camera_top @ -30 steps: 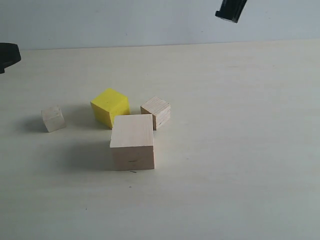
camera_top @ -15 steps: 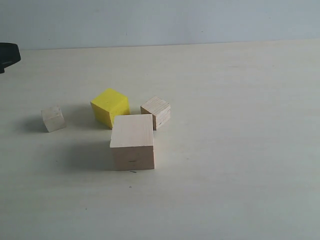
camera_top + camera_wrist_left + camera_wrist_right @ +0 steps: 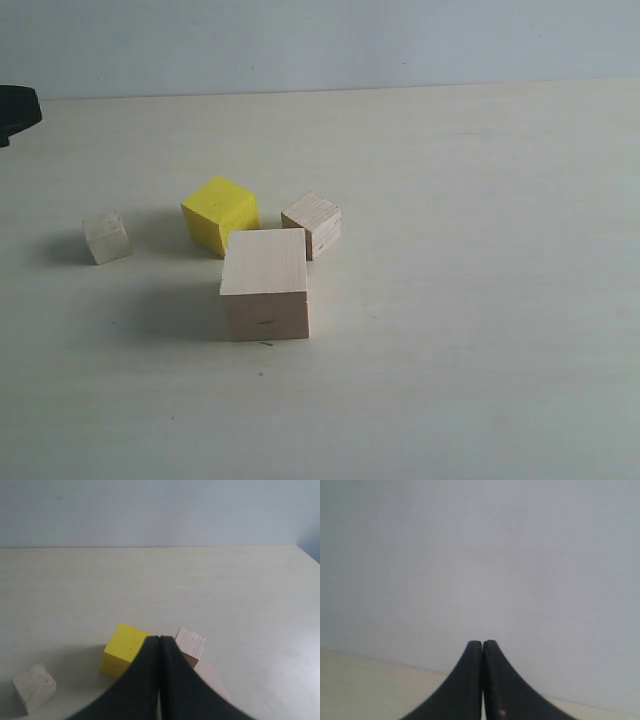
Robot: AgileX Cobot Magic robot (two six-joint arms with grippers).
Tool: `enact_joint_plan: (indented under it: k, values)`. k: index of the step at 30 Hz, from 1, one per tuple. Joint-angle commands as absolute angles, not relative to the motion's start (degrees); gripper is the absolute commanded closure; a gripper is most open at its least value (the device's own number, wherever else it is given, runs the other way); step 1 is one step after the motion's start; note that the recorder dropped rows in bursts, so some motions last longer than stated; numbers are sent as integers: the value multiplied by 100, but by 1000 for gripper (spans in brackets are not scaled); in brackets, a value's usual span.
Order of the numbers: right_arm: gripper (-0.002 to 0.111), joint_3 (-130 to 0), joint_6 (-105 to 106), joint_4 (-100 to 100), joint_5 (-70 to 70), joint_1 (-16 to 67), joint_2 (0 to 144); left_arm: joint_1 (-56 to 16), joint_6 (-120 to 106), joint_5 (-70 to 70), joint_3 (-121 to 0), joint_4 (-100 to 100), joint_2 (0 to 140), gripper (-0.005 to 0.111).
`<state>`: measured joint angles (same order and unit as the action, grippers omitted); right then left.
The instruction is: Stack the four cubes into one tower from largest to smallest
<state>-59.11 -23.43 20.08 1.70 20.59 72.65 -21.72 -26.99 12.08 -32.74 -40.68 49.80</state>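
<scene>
All four cubes rest separately on the table. The largest pale wood cube (image 3: 265, 284) stands nearest the front. Behind it to the left is the yellow cube (image 3: 220, 213), and to its right the smaller grained wood cube (image 3: 312, 224). The smallest whitish cube (image 3: 106, 237) lies apart at the left. In the left wrist view my left gripper (image 3: 159, 638) is shut and empty, raised in front of the yellow cube (image 3: 122, 649), the grained cube (image 3: 190, 644) and the whitish cube (image 3: 33, 687). My right gripper (image 3: 482, 643) is shut, faces the wall, and is outside the exterior view.
A dark part of the left arm (image 3: 16, 110) pokes in at the left edge of the exterior view. The pale table (image 3: 480, 260) runs back to a grey wall (image 3: 320, 40).
The right gripper, seen at the top right of the exterior view one second ago, has left that view. The cubes have not moved.
</scene>
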Motion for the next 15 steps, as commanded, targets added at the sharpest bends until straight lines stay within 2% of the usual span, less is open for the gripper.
enact_joint_plan:
  k: [1,4,9,15]
  values:
    - [108,-6133,-2197,2531,-1192,2109,7642,-2163,-2696,1160,-3248,-4080,4934,107]
    - [108,-6461,-1385,1916,-1928,2306,7982,-2163,-2696,1160,-3248,-4080,4934,107]
    - [108,-7235,1556,-862,-2720,2814,8655,-2163,-2696,1217,-3248,-4080,4934,107]
    - [108,-8403,2057,-1314,-3942,3061,9747,-2163,-2696,1367,-3248,-4080,4934,107]
